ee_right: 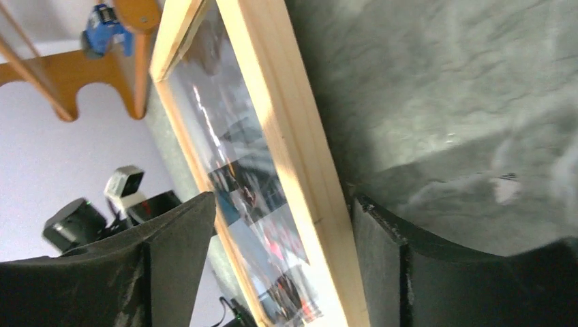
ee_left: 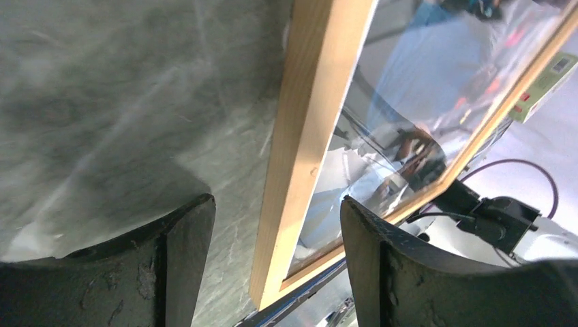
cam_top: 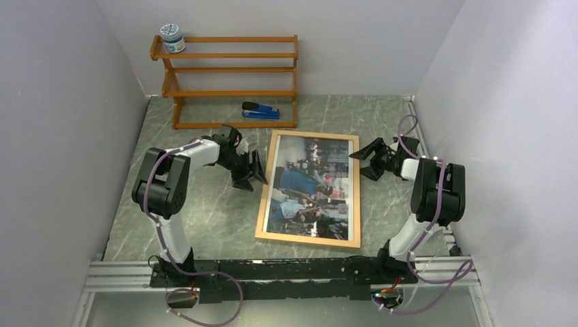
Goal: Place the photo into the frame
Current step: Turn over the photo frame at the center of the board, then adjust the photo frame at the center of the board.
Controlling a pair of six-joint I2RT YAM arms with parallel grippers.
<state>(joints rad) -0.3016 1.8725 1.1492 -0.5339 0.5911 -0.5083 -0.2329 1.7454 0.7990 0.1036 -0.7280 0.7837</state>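
- Photo first: it lies face up inside the frame, flat on the surface, right in the middle between the two arms. It looks seated to me already, but I can't see what's behind it.
- Left gripper: jaws spread, nothing pinched. Its wrist view shows the frame's left long rail running up through the gap between the fingers, and I can't make out any contact.
- Right gripper: also spread and empty. In its wrist view the right long rail runs between the fingers. One finger sits very close to the wood, and I can't tell if it touches.
- The relation that matters: the frame's long axis runs near to far, away from the arm bases. Each gripper sits just outside one long side, toward the far half. So the photo is to the right of the left gripper and to the left of the right one. Neither arm looks clearly nearer, and my guess is any next nudge or lift is a two-arm job.
- Further out there's an orange-brown shelf rack against the back wall, a blue stapler at its foot, and a small jar on the left end of the top shelf.
- Writing: nothing readable. The jar has a blue pattern, but it's too small to make out.
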